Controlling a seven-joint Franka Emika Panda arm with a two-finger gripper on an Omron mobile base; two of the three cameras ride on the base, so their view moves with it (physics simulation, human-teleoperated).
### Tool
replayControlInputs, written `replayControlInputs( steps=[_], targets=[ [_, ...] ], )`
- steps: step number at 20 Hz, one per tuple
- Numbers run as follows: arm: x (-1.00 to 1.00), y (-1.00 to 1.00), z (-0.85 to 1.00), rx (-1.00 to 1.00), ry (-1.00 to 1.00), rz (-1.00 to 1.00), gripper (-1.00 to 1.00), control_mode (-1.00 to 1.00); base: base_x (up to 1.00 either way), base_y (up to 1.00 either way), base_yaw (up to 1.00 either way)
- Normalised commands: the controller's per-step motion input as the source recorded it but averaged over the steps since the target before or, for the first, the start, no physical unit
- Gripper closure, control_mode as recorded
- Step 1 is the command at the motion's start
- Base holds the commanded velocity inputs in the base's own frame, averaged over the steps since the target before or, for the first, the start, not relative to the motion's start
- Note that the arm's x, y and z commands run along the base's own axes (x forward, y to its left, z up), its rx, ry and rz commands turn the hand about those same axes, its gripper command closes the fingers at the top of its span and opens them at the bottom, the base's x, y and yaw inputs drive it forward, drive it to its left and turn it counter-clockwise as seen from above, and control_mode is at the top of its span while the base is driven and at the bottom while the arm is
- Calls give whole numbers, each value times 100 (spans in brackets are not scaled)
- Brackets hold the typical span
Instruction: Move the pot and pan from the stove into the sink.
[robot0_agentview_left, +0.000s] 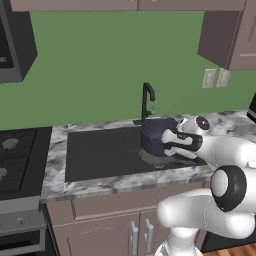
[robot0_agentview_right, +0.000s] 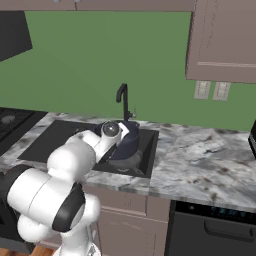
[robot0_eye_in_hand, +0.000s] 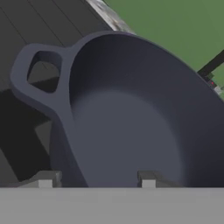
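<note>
Gripper (robot0_eye_in_hand: 97, 178) half-open, jaws straddling the near wall of the pot (robot0_eye_in_hand: 144, 118), held upright over the sink's (robot0_agentview_left: 95, 152) right end.

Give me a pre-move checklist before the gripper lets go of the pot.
1. Gripper straddles the pot wall, one fingertip outside and one inside: ok.
2. Pot is over the sink basin, at its right end near the faucet: ok.
3. Pot is upright: ok.
4. Pot bottom rests on something: cannot tell; a grey round shape lies under it, possibly the pan.
5. Stove burners in view carry no cookware: ok.
</note>
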Motion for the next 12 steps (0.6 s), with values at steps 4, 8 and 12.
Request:
replayControlInputs(
  steps=[4, 8, 12],
  targets=[
    [30, 0, -33, -1, 0, 0, 100, -100, 0, 0, 0],
    [27, 0, -32, -1, 0, 0, 100, -100, 0, 0, 0],
    [23, 0, -32, 0, 0, 0, 100, -100, 0, 0, 0]
  ],
)
